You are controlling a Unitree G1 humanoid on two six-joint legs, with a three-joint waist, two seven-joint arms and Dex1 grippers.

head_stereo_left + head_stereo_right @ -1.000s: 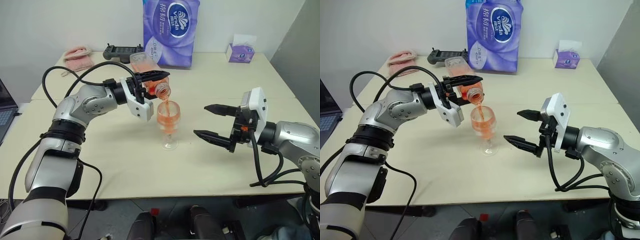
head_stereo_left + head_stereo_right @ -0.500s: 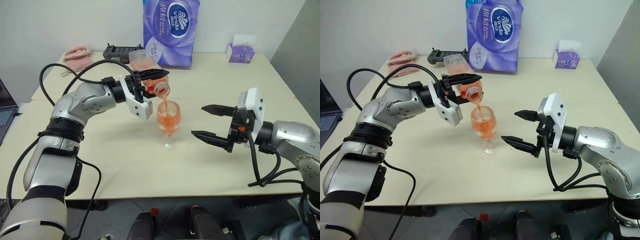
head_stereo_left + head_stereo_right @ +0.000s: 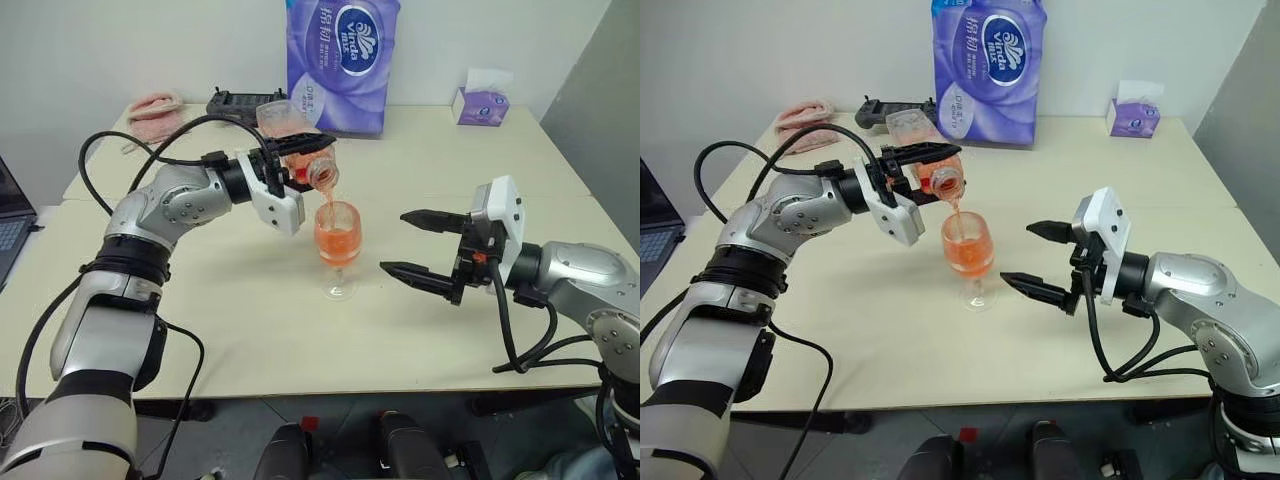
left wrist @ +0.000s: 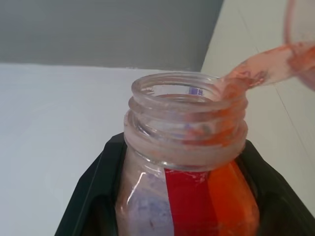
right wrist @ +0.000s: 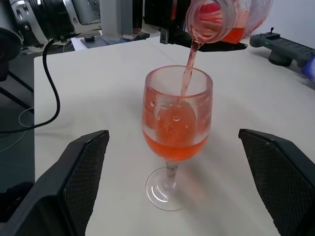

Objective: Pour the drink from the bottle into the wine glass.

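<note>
The right gripper (image 3: pixel 420 243) is hovering wide open just beside the wine glass (image 3: pixel 337 245) standing mid-table. Above it, the left gripper (image 3: pixel 305 158) is clamping the tilted bottle (image 3: pixel 925 165), its drink (image 5: pixel 187 77) streaming into the bowl. Farther back are sitting a purple tissue pack (image 3: pixel 340 62), a controller (image 3: pixel 235 102) and a pink cloth (image 3: pixel 155 112).

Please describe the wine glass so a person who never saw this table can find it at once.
On the beige table, look in the middle, between the two arms. The glass stands upright there under the tilted bottle in the left pincer. It alone has a stem and holds orange-red drink.
</note>
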